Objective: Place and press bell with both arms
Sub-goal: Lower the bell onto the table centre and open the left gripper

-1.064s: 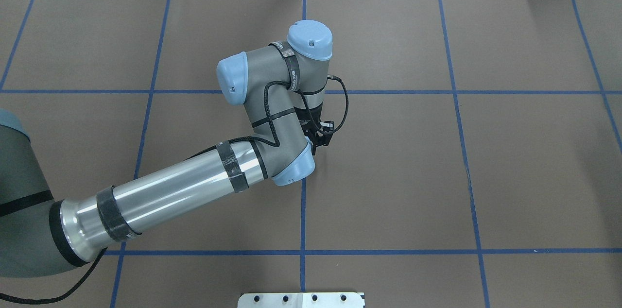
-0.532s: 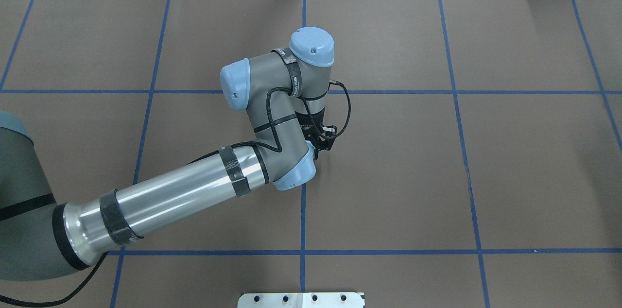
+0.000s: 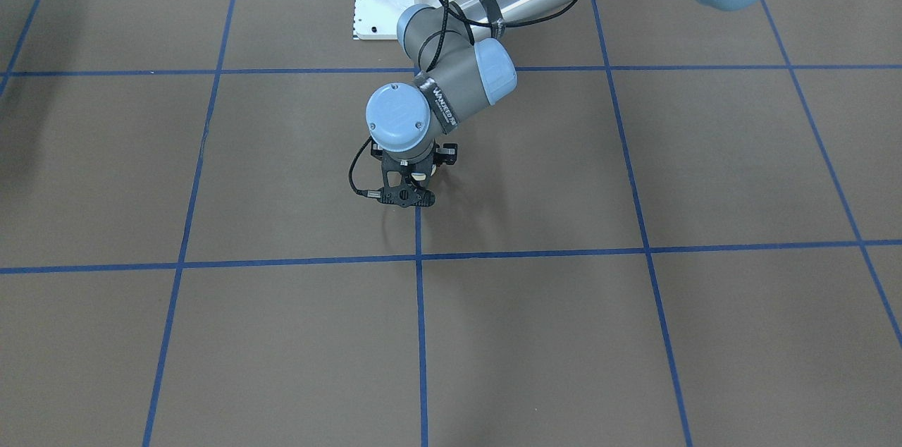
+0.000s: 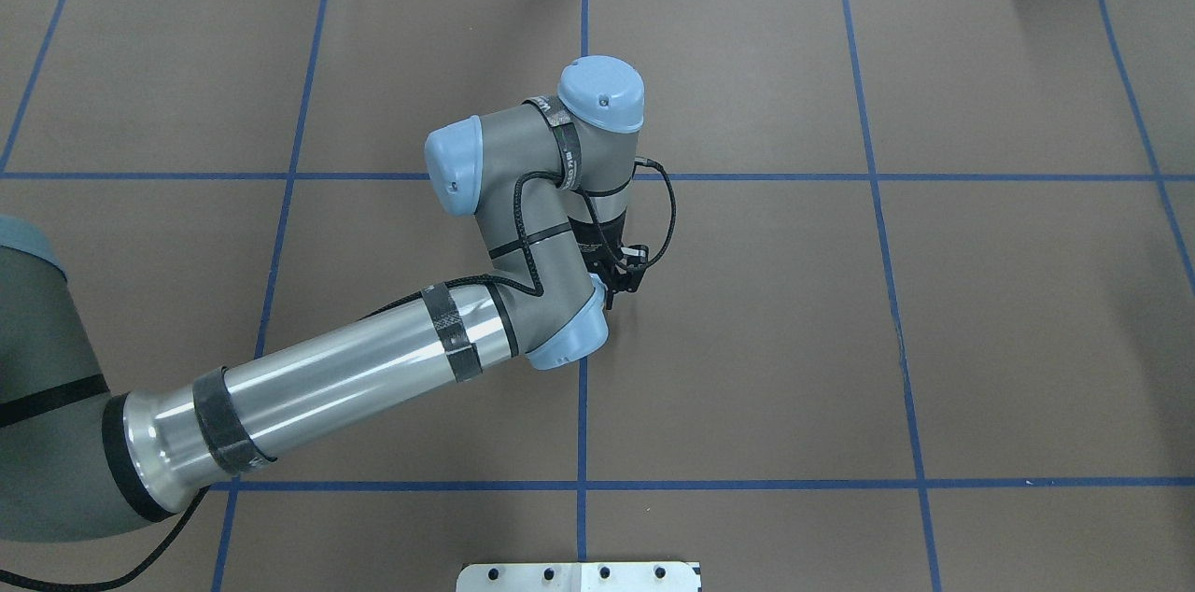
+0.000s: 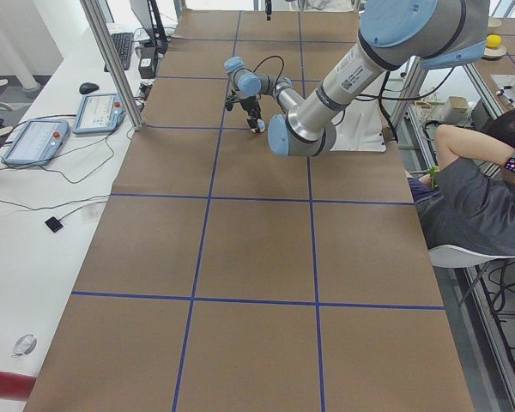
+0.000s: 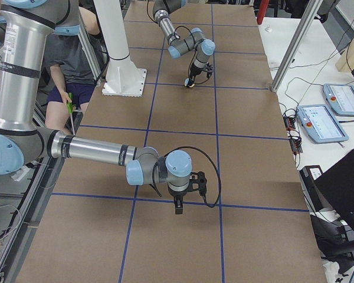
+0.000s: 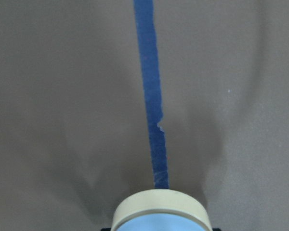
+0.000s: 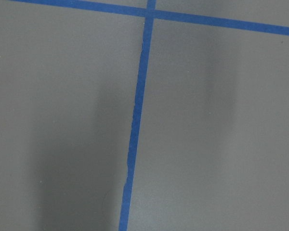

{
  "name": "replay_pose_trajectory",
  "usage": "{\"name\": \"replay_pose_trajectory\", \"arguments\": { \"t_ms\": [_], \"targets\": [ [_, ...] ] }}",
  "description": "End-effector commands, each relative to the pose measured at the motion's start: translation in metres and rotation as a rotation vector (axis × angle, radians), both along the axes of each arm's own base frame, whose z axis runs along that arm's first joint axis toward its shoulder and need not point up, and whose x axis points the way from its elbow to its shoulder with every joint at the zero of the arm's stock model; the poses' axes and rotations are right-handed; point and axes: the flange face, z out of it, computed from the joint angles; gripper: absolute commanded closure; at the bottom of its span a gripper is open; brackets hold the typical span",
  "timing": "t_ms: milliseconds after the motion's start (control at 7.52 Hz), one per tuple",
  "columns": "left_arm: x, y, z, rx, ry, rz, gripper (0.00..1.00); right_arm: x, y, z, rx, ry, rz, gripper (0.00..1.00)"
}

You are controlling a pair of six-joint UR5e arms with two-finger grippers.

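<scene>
At the centre of the table (image 4: pixel 934 293), the left arm (image 4: pixel 373 359) points its left gripper (image 4: pixel 618 284) downward. Its fingers seem closed around the bell (image 7: pixel 160 211), low over a blue tape line (image 7: pixel 151 96). Placing looks nearly done; release and the press remain. Farther right, the right gripper (image 6: pixel 177 206) hovers well apart, finger spread impossible to tell.
</scene>
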Motion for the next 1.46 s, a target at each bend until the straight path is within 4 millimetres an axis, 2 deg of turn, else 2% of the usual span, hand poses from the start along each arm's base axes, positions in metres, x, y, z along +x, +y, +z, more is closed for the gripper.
{"name": "replay_pose_trajectory", "arguments": {
  "t_ms": [0, 266, 532, 665, 931, 1064, 1197, 1330],
  "targets": [
    [0.002, 0.002, 0.000, 0.010, 0.007, -0.002, 0.00, 0.000, 0.000, -0.001, 0.001, 0.000, 0.000, 0.00],
    [-0.004, -0.001, -0.010, 0.037, 0.013, -0.018, 0.00, 0.000, -0.001, -0.001, 0.002, -0.002, 0.001, 0.00],
    [-0.030, -0.005, -0.047, 0.138, 0.046, -0.078, 0.00, 0.000, -0.001, -0.002, 0.001, -0.004, 0.003, 0.00],
    [-0.047, -0.018, -0.054, 0.141, 0.046, -0.104, 0.00, 0.000, 0.000, -0.001, 0.000, -0.005, 0.003, 0.00],
    [-0.097, -0.059, -0.063, 0.168, 0.064, -0.176, 0.00, 0.005, -0.001, -0.001, -0.002, 0.000, 0.016, 0.00],
    [-0.135, -0.080, -0.057, 0.187, 0.076, -0.221, 0.00, 0.005, -0.001, -0.002, 0.009, -0.001, 0.014, 0.00],
    [-0.171, -0.083, -0.049, 0.257, 0.110, -0.201, 0.00, 0.005, -0.002, -0.005, 0.018, -0.002, 0.013, 0.00],
    [-0.216, -0.079, -0.005, 0.318, 0.112, -0.175, 0.00, 0.005, -0.002, -0.005, 0.020, -0.002, 0.013, 0.00]
  ]
}}
